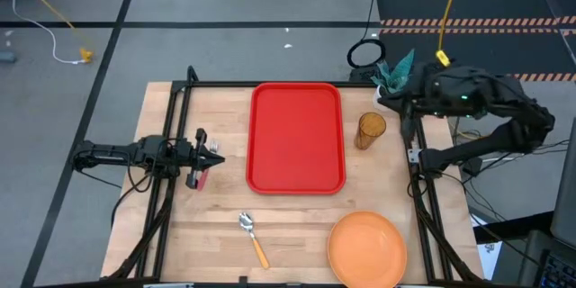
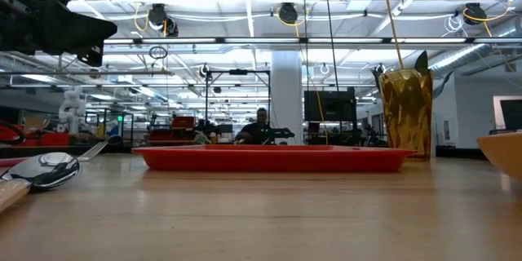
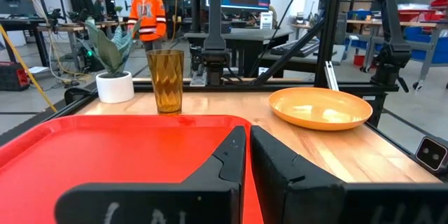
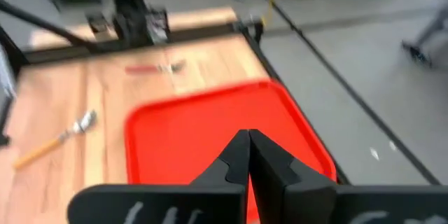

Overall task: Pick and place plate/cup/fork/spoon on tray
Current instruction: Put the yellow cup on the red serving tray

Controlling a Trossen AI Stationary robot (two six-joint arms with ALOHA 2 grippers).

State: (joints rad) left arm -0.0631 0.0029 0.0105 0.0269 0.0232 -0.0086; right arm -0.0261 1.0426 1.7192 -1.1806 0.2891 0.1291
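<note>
The red tray [image 1: 297,139] lies in the middle of the table. The amber cup [image 1: 370,130] stands upright just right of it. The orange plate [image 1: 366,247] lies at the near right. The orange-handled spoon [image 1: 254,237] lies near the front edge. The fork [image 1: 198,177], with its pink-red handle, lies left of the tray, partly under my left gripper. My left gripper [image 1: 216,153] is shut and empty, raised above the table and pointing at the tray [image 3: 126,154]. My right gripper [image 1: 389,101] is shut and empty, raised at the far right near the cup.
A white pot with a teal plant [image 1: 396,70] stands at the far right corner, behind the cup. Black frame rails [image 1: 171,126] run along the table's left and right sides. A person stands in the room beyond the table [image 3: 148,14].
</note>
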